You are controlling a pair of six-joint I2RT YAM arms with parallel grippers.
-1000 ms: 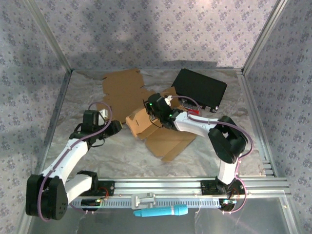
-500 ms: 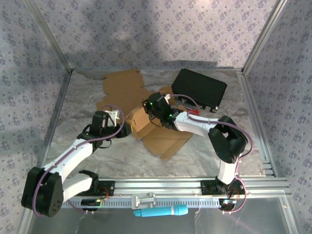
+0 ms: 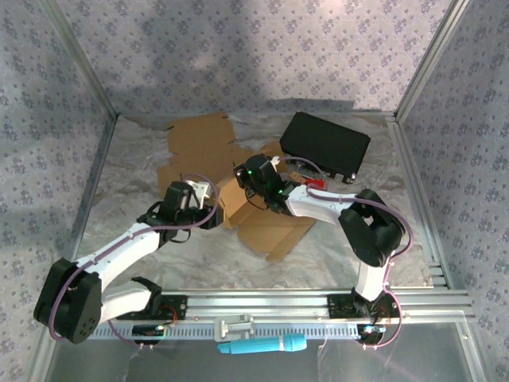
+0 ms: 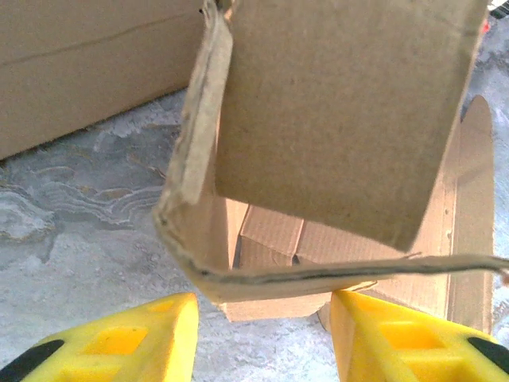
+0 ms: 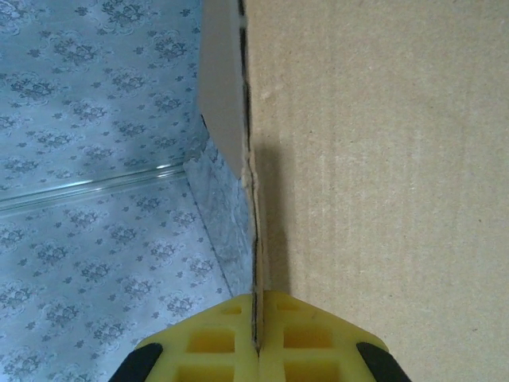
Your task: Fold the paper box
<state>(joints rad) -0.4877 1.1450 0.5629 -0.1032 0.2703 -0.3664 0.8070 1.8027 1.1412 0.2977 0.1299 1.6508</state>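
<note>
Right gripper (image 5: 256,322) is pressed together, pinching the thin edge of one upright wall of the cardboard box (image 5: 382,159); the raw corrugated edge runs straight up from between its yellow fingers (image 5: 215,346). Left gripper (image 4: 258,322) is spread, its fingers either side of a folded corner of the box and just below it; I can't tell whether they touch it. The box is plain brown and half-formed, with some walls raised and flaps lying flat. It sits mid-bench on the crinkled silver bench (image 3: 318,259). Just behind it on the right is a black case (image 3: 326,143). A blue tool (image 3: 262,346) lies at the near rail.
</note>
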